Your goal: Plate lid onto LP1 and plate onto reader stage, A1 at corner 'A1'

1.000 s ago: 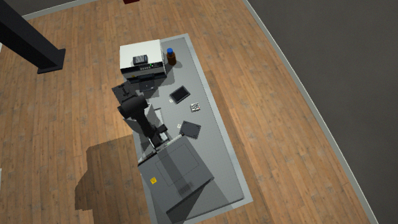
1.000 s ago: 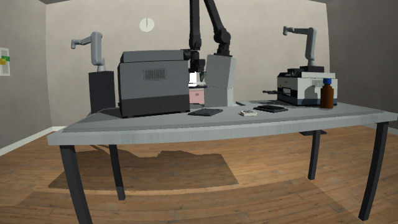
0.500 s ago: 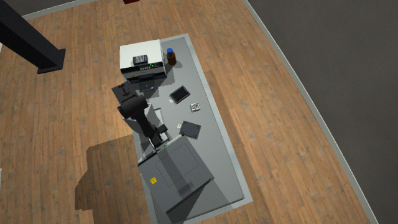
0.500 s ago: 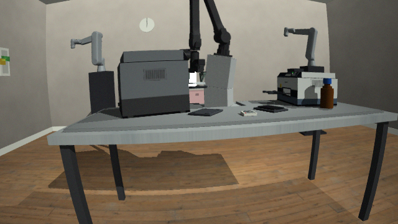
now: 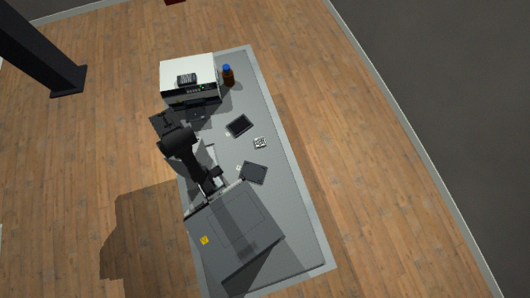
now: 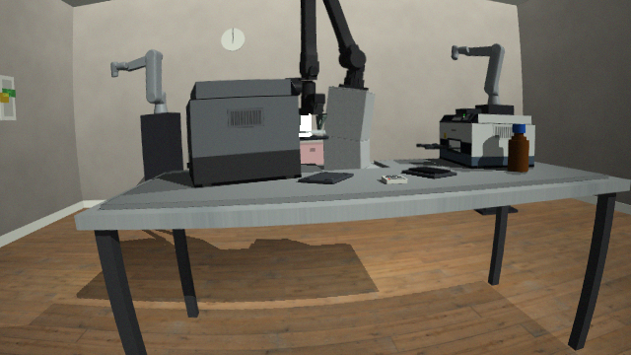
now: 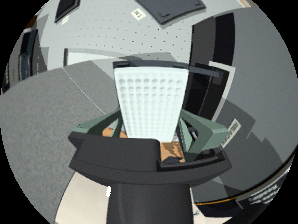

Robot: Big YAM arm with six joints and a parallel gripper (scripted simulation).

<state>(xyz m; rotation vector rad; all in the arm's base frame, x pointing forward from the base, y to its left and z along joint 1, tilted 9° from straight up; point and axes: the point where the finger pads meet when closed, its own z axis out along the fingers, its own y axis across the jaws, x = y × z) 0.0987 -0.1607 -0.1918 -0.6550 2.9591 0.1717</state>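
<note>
The white well plate [image 7: 151, 92] lies between my gripper's green fingers, its well side facing the wrist camera. My gripper [image 7: 150, 111] is shut on the plate, with a finger against each long side. It is low beside the grey reader [image 5: 244, 219] [image 6: 245, 129] [image 7: 260, 95]. A dark bar of the stage [image 7: 205, 71] shows past the plate's far end; I cannot tell whether the plate touches the stage. I cannot make out a separate lid. The dispenser [image 5: 186, 72] [image 6: 485, 140] is the white machine at the other end; its stage is dark.
Two dark bench positions lie between the machines, one near the reader [image 5: 253, 172] [image 6: 326, 177] and one near the dispenser [image 5: 239, 126] [image 6: 429, 172]. A small white box [image 5: 260, 142] [image 6: 393, 179] lies between them. The blue-capped brown bottle [image 5: 228, 77] [image 6: 518, 152] stands upright beside the dispenser.
</note>
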